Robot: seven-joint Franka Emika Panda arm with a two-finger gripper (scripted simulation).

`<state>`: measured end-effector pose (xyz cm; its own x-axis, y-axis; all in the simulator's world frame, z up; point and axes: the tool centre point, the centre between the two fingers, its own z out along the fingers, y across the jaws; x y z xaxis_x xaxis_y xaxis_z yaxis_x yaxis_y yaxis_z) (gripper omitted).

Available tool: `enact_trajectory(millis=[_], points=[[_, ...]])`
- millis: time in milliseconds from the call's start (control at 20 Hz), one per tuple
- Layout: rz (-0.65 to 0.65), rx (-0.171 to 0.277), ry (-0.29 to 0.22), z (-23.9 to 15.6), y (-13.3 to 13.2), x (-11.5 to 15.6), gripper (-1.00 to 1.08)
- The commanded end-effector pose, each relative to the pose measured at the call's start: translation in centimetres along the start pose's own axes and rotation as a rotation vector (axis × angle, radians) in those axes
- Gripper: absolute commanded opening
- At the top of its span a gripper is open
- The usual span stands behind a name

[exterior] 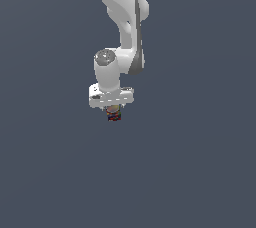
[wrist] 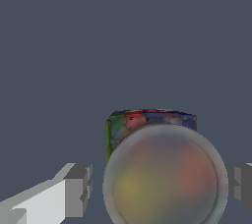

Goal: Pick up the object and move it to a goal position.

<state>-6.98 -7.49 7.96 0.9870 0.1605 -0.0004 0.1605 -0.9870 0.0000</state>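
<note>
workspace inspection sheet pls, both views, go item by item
surface: plain dark grey-blue ground, no marks or edges visible
job's things: small can with a red, blue and green label and a tan-grey top, sitting between the jaws; in the exterior view it shows just under the white hand
goal position: nothing seen
clutter: nothing seen
grippers: gripper points straight down, one finger on each side of the can; a gap shows beside the one finger, so contact cannot be confirmed
cables: nothing seen
surroundings: only the white arm coming down from the top of the exterior view

Object between tool fingers
</note>
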Motion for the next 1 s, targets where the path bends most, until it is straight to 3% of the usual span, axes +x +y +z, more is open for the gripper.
enact_trajectory(millis=[0, 300, 350, 950], points=[[-0.001, 0.0, 0.0, 1.1, 0.0, 0.0, 1.0], [-0.002, 0.0, 0.0, 2.2, 0.0, 0.0, 1.0], [-0.002, 0.0, 0.0, 2.2, 0.0, 0.0, -1.0], [-0.002, 0.0, 0.0, 2.0, 0.1, 0.0, -1.0]])
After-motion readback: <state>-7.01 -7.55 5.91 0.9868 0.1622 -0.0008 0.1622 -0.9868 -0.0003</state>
